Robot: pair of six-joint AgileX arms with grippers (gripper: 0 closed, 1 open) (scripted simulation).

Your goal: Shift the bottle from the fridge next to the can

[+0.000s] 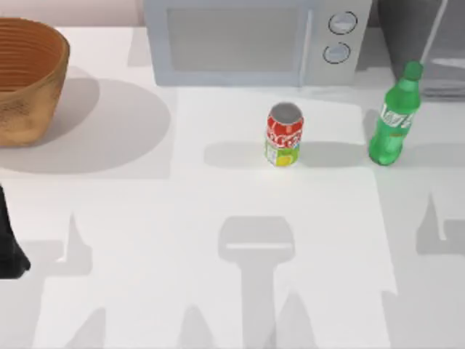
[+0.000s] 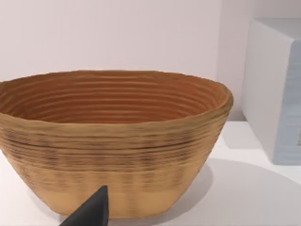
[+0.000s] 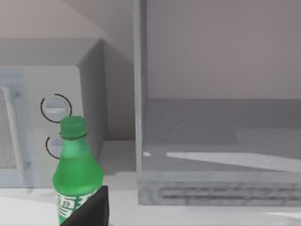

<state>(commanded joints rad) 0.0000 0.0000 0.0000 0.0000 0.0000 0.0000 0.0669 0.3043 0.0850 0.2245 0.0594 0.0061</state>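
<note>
The table (image 1: pixel 145 233) carried everything, and the can (image 1: pixel 282 135) serves here as the landmark. Behind the can, against the back wall, stood the microwave (image 1: pixel 254 40), its two knobs toward the right. To the right of the can and further back sat the fridge (image 1: pixel 429 43), its glassy door (image 3: pixel 139 94) swung open in the right wrist view, so the inside lay bare; that fits a bottle already taken out of it. Far to the left of the can, a woven basket (image 1: pixel 25 80) rested at the table's edge, with no part in the job.

The bottle (image 1: pixel 392 116) stood upright on the table, to the right of the can and in front of the fridge, a clear gap between the two. By my judgement it was beside the can, though not close against it.

The left arm (image 1: pixel 9 243) waited at the left edge, well away from the can. One dark fingertip (image 2: pixel 91 212) of the left gripper pointed at the basket, and one fingertip (image 3: pixel 91 209) of the right gripper sat just before the bottle. Whether either pair of jaws stood apart or together, I cannot tell.
</note>
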